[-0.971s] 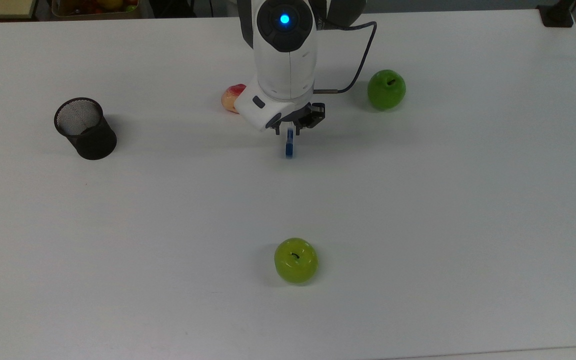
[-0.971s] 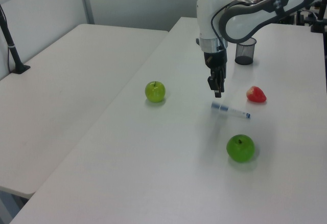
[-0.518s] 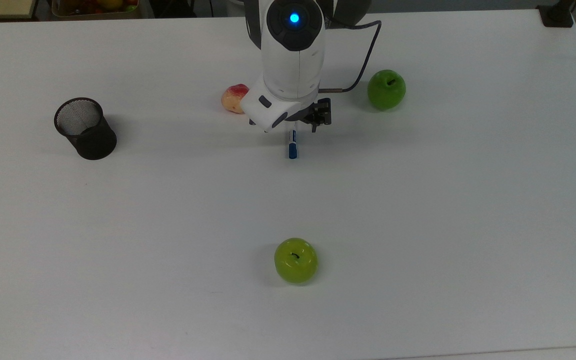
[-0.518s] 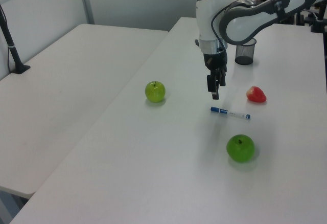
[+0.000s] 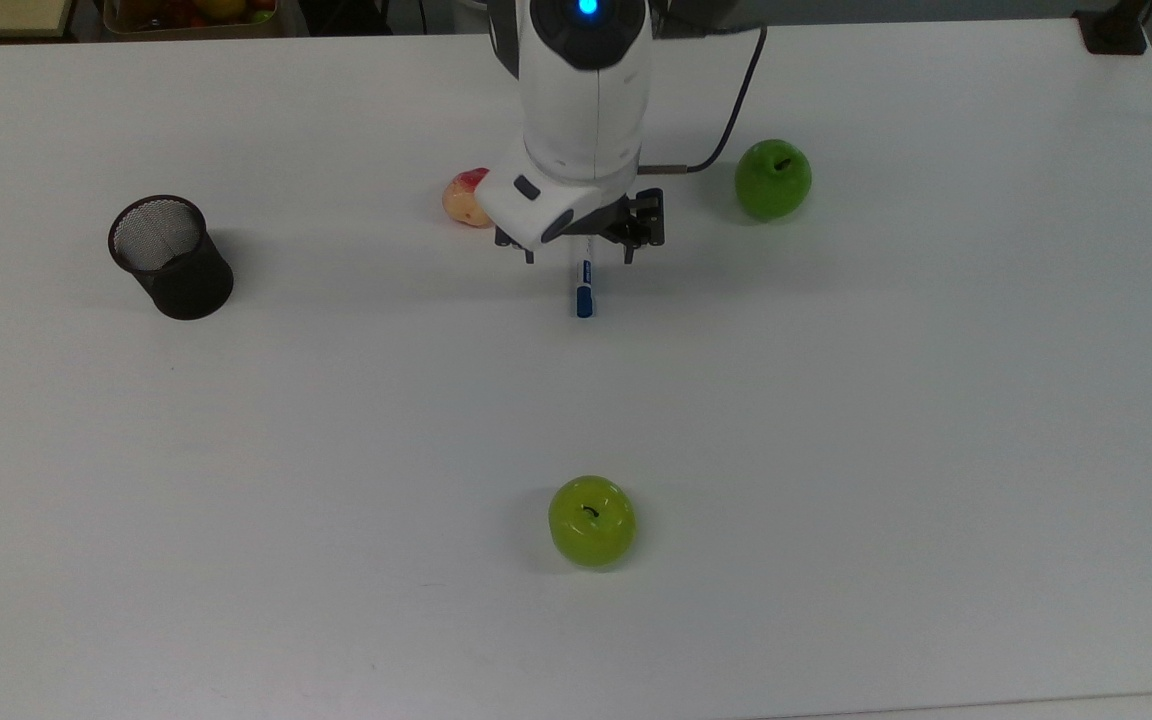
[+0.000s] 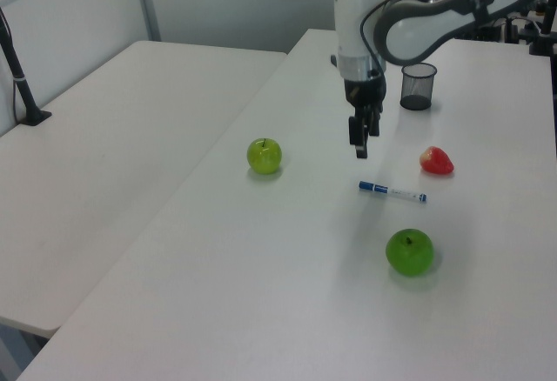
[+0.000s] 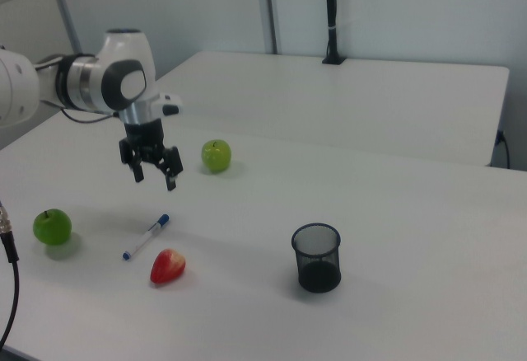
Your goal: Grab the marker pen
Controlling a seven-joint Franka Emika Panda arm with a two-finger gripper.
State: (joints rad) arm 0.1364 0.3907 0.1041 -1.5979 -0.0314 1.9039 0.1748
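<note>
Top view, upper centre: gripper spread wide above the marker pen, whose long axis runs up-down the frame, crosswise to the finger gap. Left view: pen lies flat, below-right of the raised gripper. Right view: fingers apart, holding nothing (bare table all round; pen nearest).

White table is filling most of the top view, evenly lit, soft shadows. A second white table is sitting just beside it across a narrow seam in the left view, and is showing behind it in the right view. A black post is rising from a foot on that second table. Pale wall panels with grey uprights are running behind. A bin, possibly holding fruit, is sitting past the top view's far edge.
</note>
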